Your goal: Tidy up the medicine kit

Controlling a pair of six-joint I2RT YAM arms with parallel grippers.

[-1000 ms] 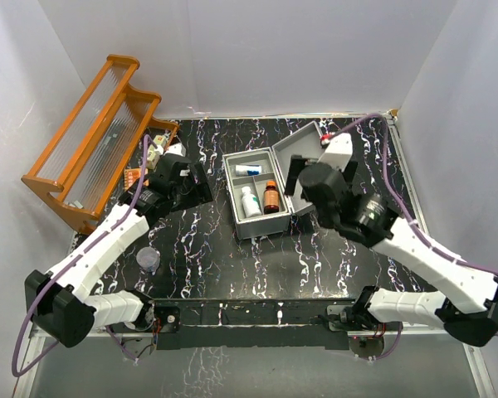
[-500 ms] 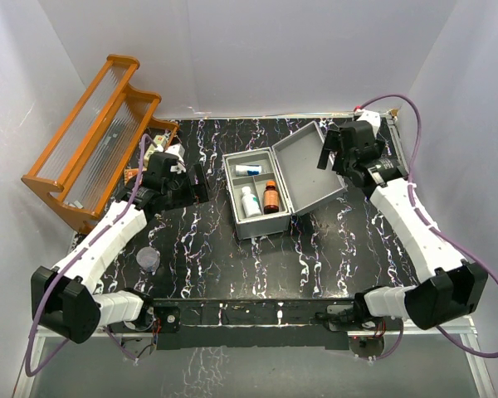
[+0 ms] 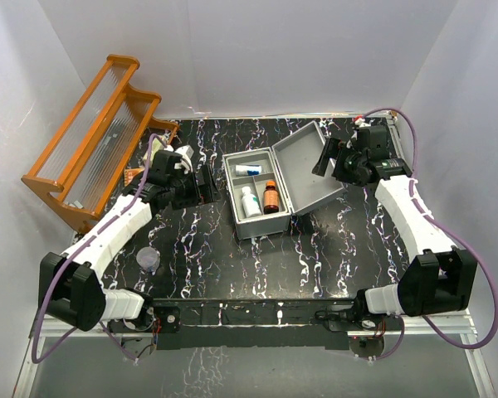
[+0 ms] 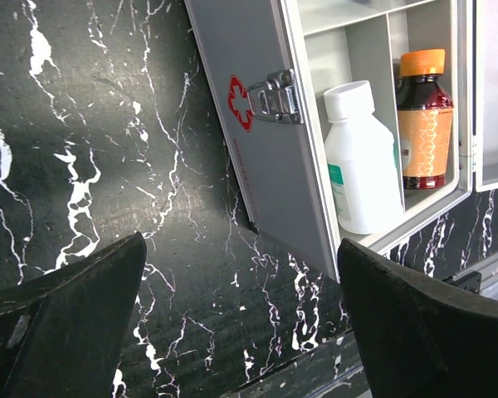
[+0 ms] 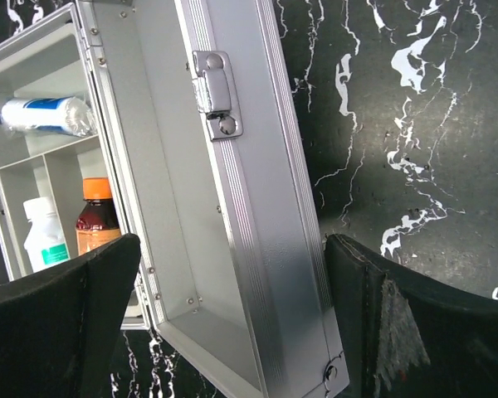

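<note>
Top external: medicine kit [image 3: 266, 224] open, white bottle [image 3: 250, 201] and brown bottle [image 3: 270, 197] inside.
Left end effector [image 3: 204, 186], right end effector [image 3: 321, 157]: both spread, empty.

An orange rack [image 3: 100, 124] stands at the marbled table's [image 3: 315, 257] left edge.

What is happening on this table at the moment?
Two robot arms are working at an open grey medicine case. It holds a white bottle, a brown bottle and a small roll. The left gripper is open beside its latch side, the right gripper is open at the lid. Neither holds anything.
</note>
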